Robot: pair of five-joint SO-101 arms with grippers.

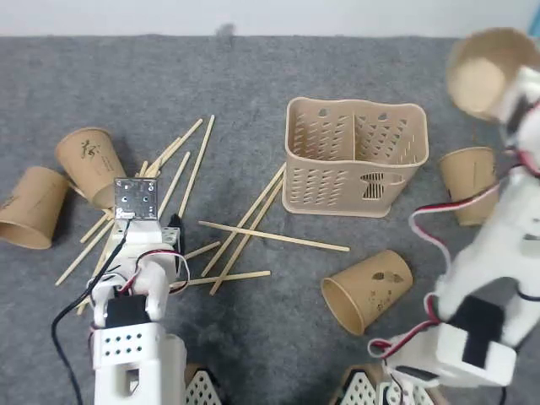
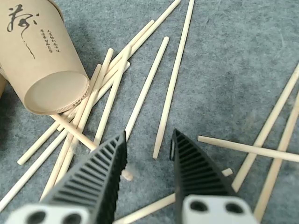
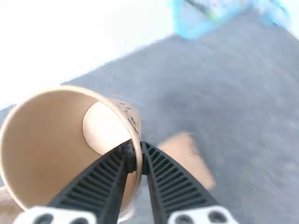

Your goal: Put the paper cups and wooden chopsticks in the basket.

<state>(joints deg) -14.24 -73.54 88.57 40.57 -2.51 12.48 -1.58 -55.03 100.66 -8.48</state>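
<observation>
Nearest, the left gripper (image 2: 148, 140) hangs low over the scattered chopsticks (image 2: 145, 86), jaws parted and holding nothing. Two sticks run out ahead of it, their long axes roughly in line with the gap and their near ends just past the fingertips. A short drop forward would likely put one between the pads.

A little farther on that side two cups lie tipped: the pile cup (image 1: 89, 164) touches the sticks and the outer cup (image 1: 29, 207) lies just beside it. Toward the right arm the lying cup (image 1: 367, 291) rests on its side on the mat (image 1: 278, 337), near the front of the basket (image 1: 337, 181).

The basket stands upright at mid-table, split into two compartments, its long side running left to right, with nothing seen in it yet. The side cup (image 1: 467, 181) sits just beside its right end.

Farthest off, the right gripper (image 3: 135, 151) is clamped on the rim of the held cup (image 3: 51, 140), one finger inside and one outside, raised off the mat. That cup appears beyond and to the right of the basket, so the coming move, I judge, is a swing left and back until it is over a compartment.
</observation>
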